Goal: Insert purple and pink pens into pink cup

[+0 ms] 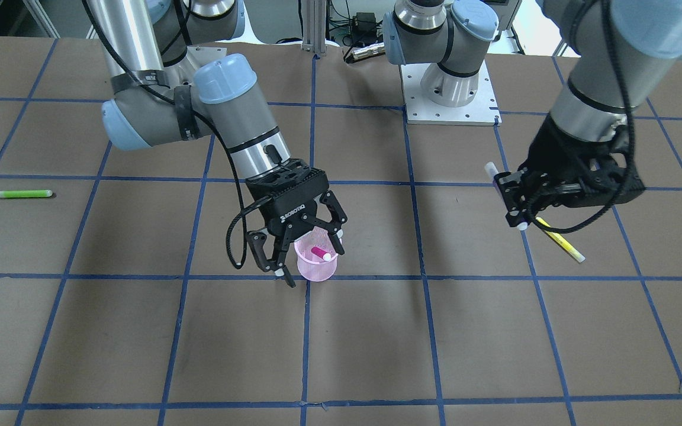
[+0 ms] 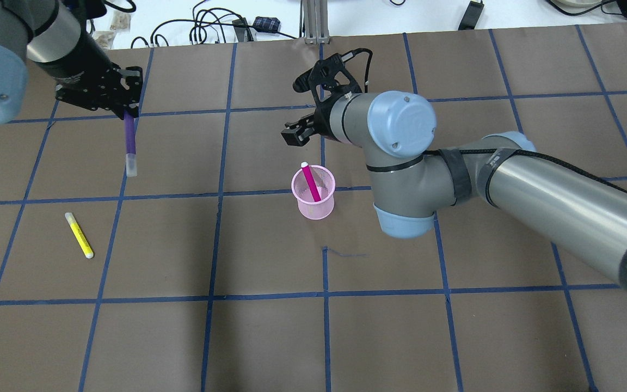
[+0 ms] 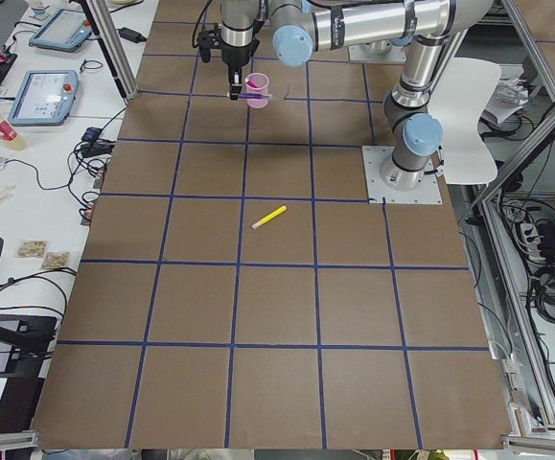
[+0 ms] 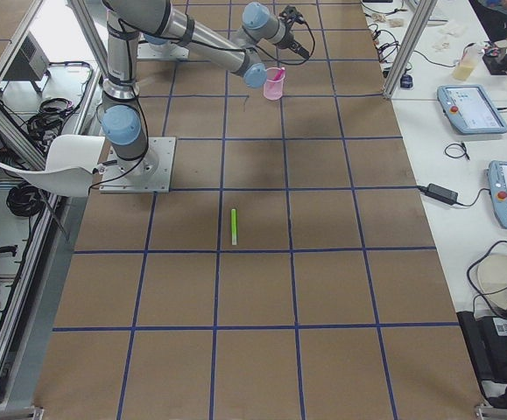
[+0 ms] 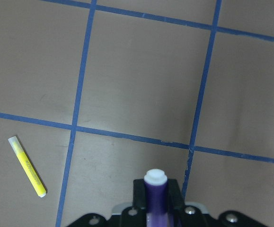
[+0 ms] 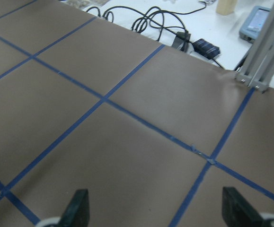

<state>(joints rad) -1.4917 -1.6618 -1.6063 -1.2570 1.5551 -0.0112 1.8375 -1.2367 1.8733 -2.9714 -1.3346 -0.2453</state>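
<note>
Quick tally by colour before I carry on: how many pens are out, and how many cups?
pink pen: 1, standing in the cup
purple pen: 1, held in the left pincer
yellow pen: 1, lying loose
green pen: 1, lying loose
pink cup: 1
Total: 5 things, 4 pens and 1 cup

1. The pink cup [image 2: 313,198] is a see-through mesh beaker standing upright on the worktop [image 2: 270,337].
2. The pink pen [image 2: 310,182] sits inside the cup, leaning against its wall, with its white tip poking above the rim.
3. The purple pen [image 2: 129,139] is well apart from the cup, on the robot's left. The left pincer [image 2: 128,113] is clamped on it, and its pale capped end juts out beyond the fingers.
</note>
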